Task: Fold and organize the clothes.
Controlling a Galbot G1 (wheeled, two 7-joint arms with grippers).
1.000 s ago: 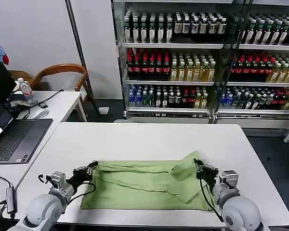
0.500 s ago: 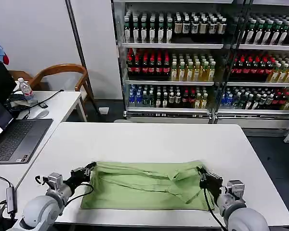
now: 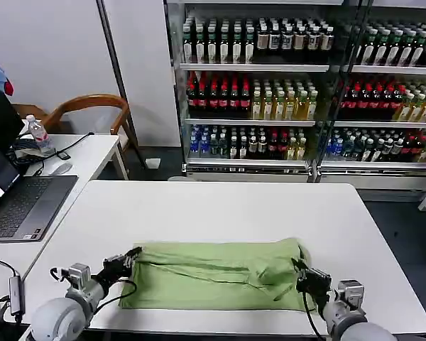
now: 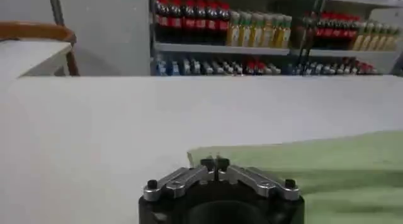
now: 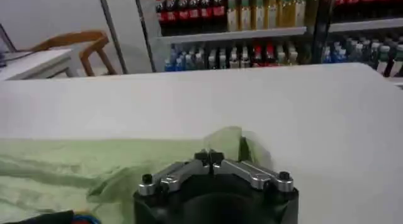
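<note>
Gripping the two ends of the fold, both grippers were seen low at the near edge of the white table (image 3: pixel 220 202): the left gripper (image 3: pixel 131 255) was pressed together on the left end of the light green polo shirt (image 3: pixel 213 273), and the right gripper (image 3: pixel 299 269) was pinched on the right end, where a small flap of fabric stood up just beyond the fingertips in the right wrist view (image 5: pixel 225 142). In the left wrist view the fingertips of the left gripper (image 4: pixel 215 162) were met at the corner of the cloth (image 4: pixel 302 162), with bare tabletop beyond. The shirt was laid flat as a wide band, its long axis running left to right between the two grippers, so each arm was nearest to its own end and the garment lay inward from both. The fold appeared to have been drawn toward the near edge; any release or further fold would likely turn on that left-to-right axis. Counted: one shirt, two grippers, one work table, one side table (image 3: pixel 92 153) with one laptop (image 3: pixel 21 206) and one wooden chair (image 3: pixel 85 106) behind.
</note>
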